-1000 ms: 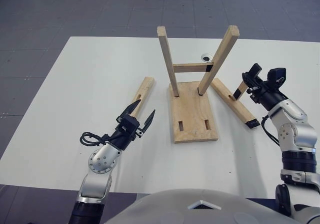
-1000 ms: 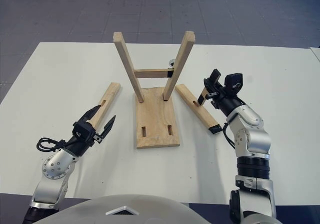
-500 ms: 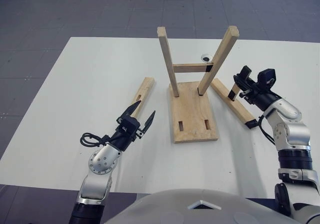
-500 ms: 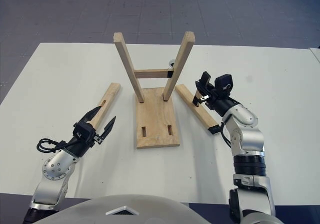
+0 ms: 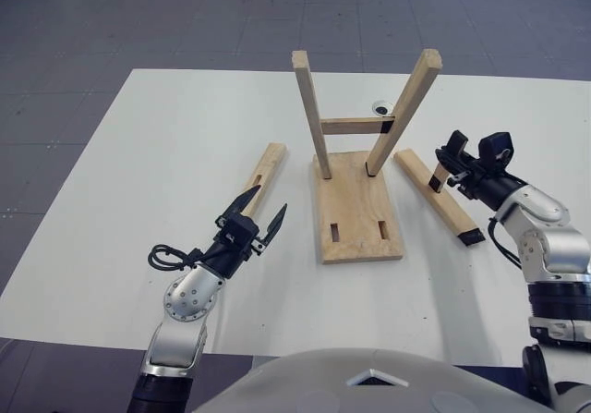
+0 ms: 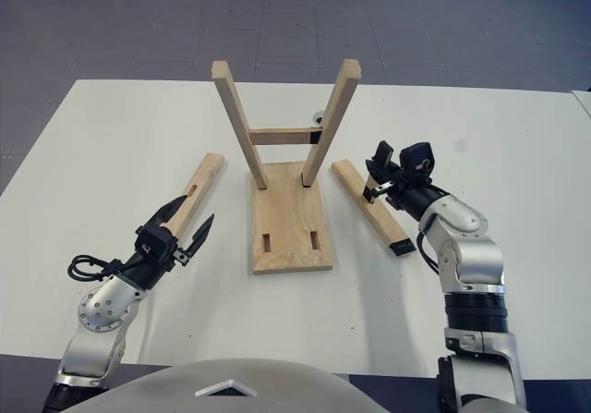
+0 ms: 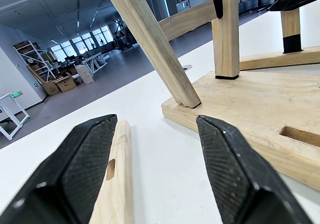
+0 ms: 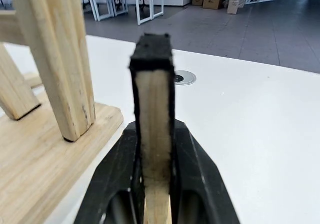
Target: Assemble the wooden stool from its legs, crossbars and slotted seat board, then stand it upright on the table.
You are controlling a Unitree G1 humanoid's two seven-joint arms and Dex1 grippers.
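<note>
my right hand [image 6: 399, 161] is gripping the crossbar stub [image 8: 152, 114] on the right leg [image 5: 443, 202], my left hand [image 5: 266, 203] is hovering partly open beside the left leg [image 5: 265, 171]

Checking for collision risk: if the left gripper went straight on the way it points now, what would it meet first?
For the left gripper, probably the seat board's left edge, by the foot of the standing leg. The loose leg lies just beside that path. Depth is uncertain.

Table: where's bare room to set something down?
Bare: the table left of the loose leg, and the near strip before the seat board. Crowded: right of the board, where the right gripper holds the crossbar of the second leg.
</note>
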